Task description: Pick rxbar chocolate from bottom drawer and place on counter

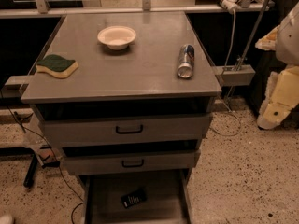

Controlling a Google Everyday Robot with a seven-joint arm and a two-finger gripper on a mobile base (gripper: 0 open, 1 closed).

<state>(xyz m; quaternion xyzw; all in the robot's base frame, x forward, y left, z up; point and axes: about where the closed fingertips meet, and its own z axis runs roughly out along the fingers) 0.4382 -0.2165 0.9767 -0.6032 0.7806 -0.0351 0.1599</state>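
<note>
Nearest the camera, the bottom drawer (161, 192) stands pulled out at floor level. The rxbar chocolate (133, 198) lies flat on its floor, left of centre and turned at a slant, clear of both side walls. The bar looks light and thin. Its wrapper is probably slick and will give a little under pressure, while the bar inside is likely firm but bendable. Because it sits flush on the metal, a top-down pinch across its narrow width, near the middle, seems the surest hold. A squeeze that is too gentle could let it slide.

Above it, the two upper drawers are only slightly open. The counter (140, 69) holds a green-and-yellow sponge (57, 65) near the left edge, a white bowl (117, 36) towards the far side, and a can (186, 60) lying on its side at the right. The near middle is bare.

The gripper (270, 118) hangs at the far right of the scene, beside the cabinet and well apart from the bar. It is fully open, and it appears to hold nothing.
</note>
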